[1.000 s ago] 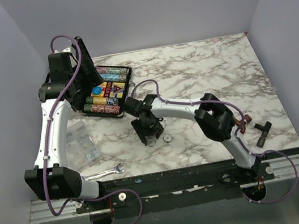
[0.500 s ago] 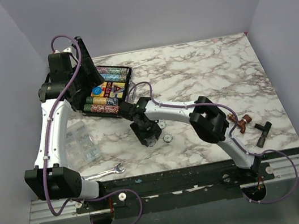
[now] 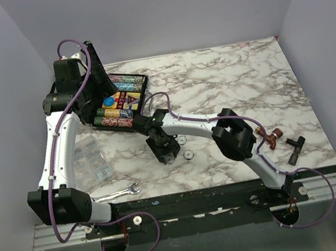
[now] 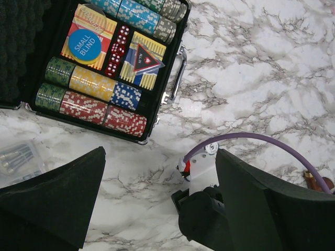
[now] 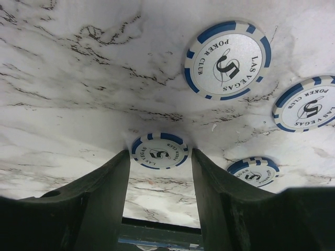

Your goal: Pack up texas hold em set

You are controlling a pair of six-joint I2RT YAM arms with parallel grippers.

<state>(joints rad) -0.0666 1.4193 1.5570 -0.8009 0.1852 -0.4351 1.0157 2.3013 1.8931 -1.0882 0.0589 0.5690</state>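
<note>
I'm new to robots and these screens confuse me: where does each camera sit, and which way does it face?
Top external: fixed above and behind the arms, looking down on the table; the left arm and right arm both show.
Left wrist: on the left arm, high up, looking down into the open case; the left arm's fingers frame the bottom.
Right wrist: on the right arm, low over the table, facing loose chips; the right arm's fingers straddle one.
Shared: top external and left wrist both show the case.
</note>
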